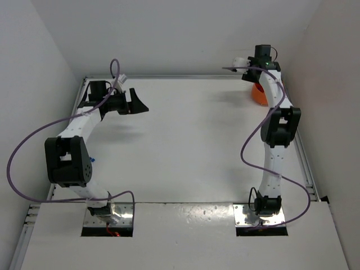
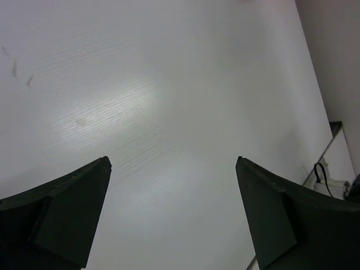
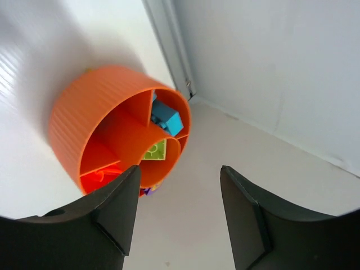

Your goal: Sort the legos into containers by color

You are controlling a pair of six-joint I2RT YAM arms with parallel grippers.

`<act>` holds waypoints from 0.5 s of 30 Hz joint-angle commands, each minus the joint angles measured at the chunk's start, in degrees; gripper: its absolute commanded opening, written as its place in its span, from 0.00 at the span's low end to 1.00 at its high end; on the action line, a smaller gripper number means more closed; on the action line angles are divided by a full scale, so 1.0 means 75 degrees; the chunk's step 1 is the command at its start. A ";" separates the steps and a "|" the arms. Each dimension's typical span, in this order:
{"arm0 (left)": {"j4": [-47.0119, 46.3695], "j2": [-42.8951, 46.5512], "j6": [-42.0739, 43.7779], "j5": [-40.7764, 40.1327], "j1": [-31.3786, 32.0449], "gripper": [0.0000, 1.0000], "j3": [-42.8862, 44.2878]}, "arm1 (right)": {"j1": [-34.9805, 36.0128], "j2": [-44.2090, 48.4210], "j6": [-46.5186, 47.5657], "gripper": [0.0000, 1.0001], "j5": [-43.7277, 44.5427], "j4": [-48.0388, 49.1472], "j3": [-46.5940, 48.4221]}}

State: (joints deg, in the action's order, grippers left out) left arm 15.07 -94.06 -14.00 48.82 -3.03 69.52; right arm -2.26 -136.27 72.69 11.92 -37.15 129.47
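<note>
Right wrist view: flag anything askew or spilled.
The orange tub stands upright by the corner wall, though the camera angle makes it look tipped. A purple lego peeks out under its lower rim, apparently outside the compartments.

I see a white table (image 1: 185,146) boxed in by plain white walls (image 1: 169,34), with a metal rail (image 1: 180,77) along its far edge. Soft glare patch (image 2: 107,107) on the tabletop, small dark scuffs (image 2: 14,67) near it.

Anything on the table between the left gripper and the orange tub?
No. In the top view, the table between the left gripper and the orange tub is bare.
</note>
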 commanded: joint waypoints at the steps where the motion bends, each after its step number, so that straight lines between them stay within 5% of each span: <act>1: 0.0087 0.0694 -0.0137 -0.1268 -0.0089 1.00 0.0012 | 0.0371 0.1421 -0.1484 0.59 -0.1164 0.0020 -0.0175; 7: 0.1960 0.1139 0.1474 -0.3518 -0.0755 1.00 0.0304 | 0.0816 0.2172 -0.5128 0.59 -0.4104 -0.0672 -0.0539; 10: 0.3308 0.0953 0.2286 -0.3954 -0.1118 0.98 0.0552 | 0.0992 0.2592 -0.6944 0.59 -0.5957 -0.0124 -0.1708; 15: 0.4904 0.0635 0.3166 -0.5205 -0.2044 0.72 0.0739 | 0.1496 0.2573 -0.9186 0.59 -0.7062 0.1765 -0.3118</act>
State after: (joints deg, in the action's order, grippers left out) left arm 41.39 -88.40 3.22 18.48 -15.11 73.28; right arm 7.49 -115.24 18.55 -30.57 -31.07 108.53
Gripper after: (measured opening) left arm 0.759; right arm 0.589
